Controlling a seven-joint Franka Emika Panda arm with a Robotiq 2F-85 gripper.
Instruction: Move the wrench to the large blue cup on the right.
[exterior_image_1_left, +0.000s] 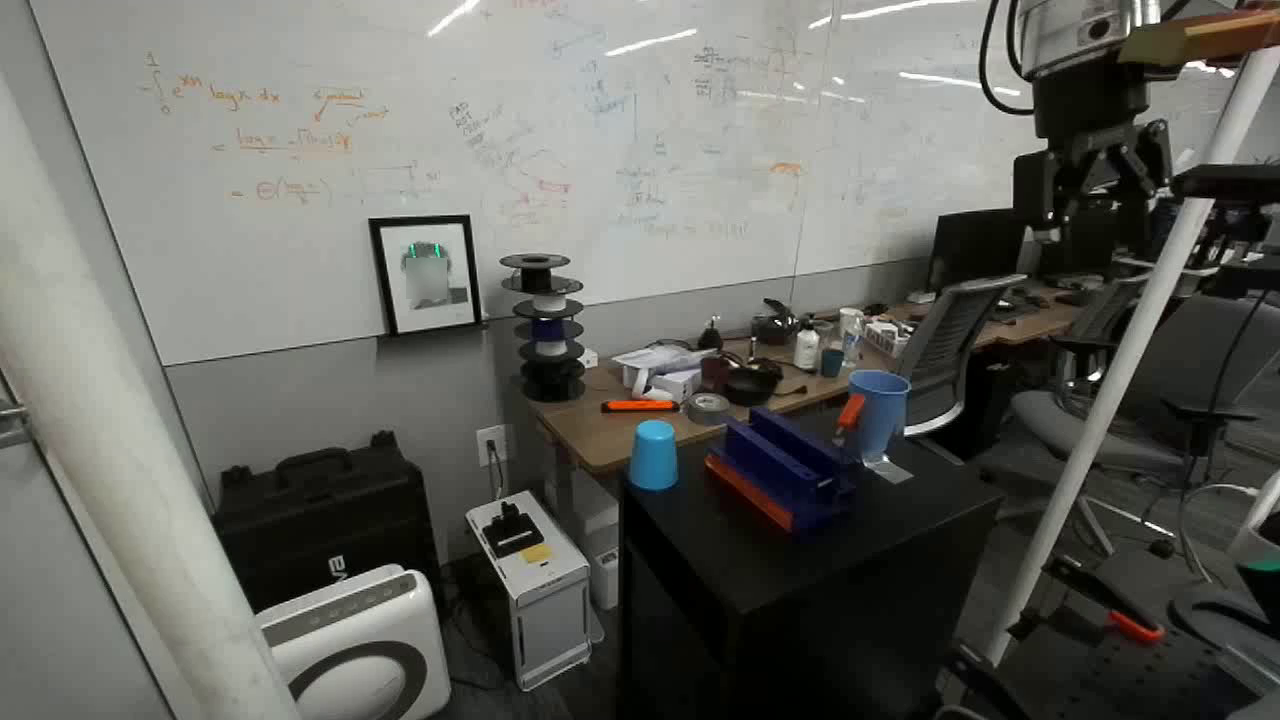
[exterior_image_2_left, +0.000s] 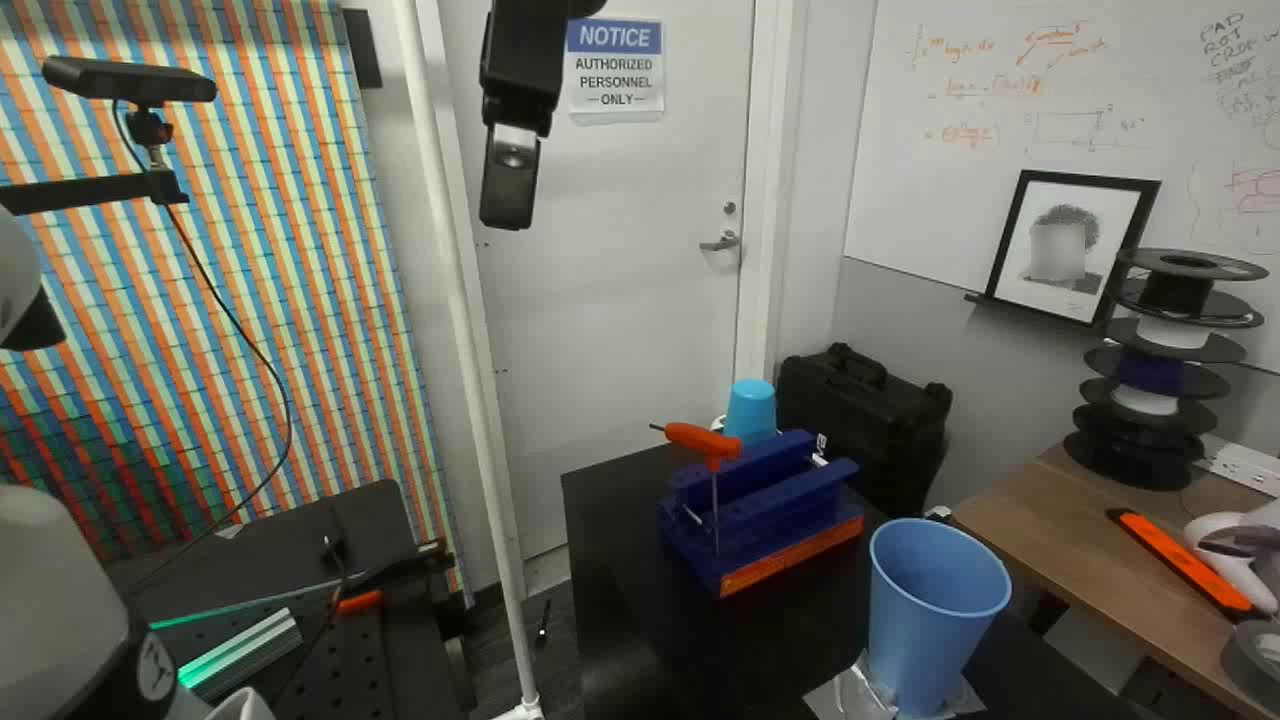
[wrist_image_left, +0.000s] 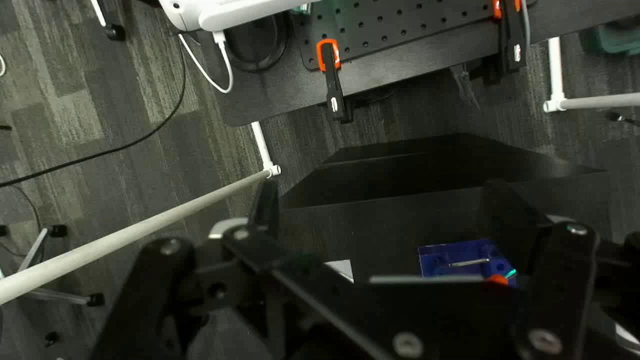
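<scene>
Wrench (exterior_image_2_left: 703, 440) is standing upright in the blue holder (exterior_image_2_left: 790, 512), well below the fingers (exterior_image_1_left: 1034, 195), which are gaping wide, holding nothing. Grasp and transfer are seemingly both remaining. Also below, the large blue cup (exterior_image_2_left: 925, 640) is standing near an edge of the bench (exterior_image_1_left: 740, 570); room above both is looking open.

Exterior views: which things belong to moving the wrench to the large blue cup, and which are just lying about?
Job:
- wrench, orange-handled
- large blue cup
- blue rack, wrench at one end
- gripper, open

Lying about:
- cyan cup, upside down
- tape roll
- spools
- framed picture
- black case
</scene>
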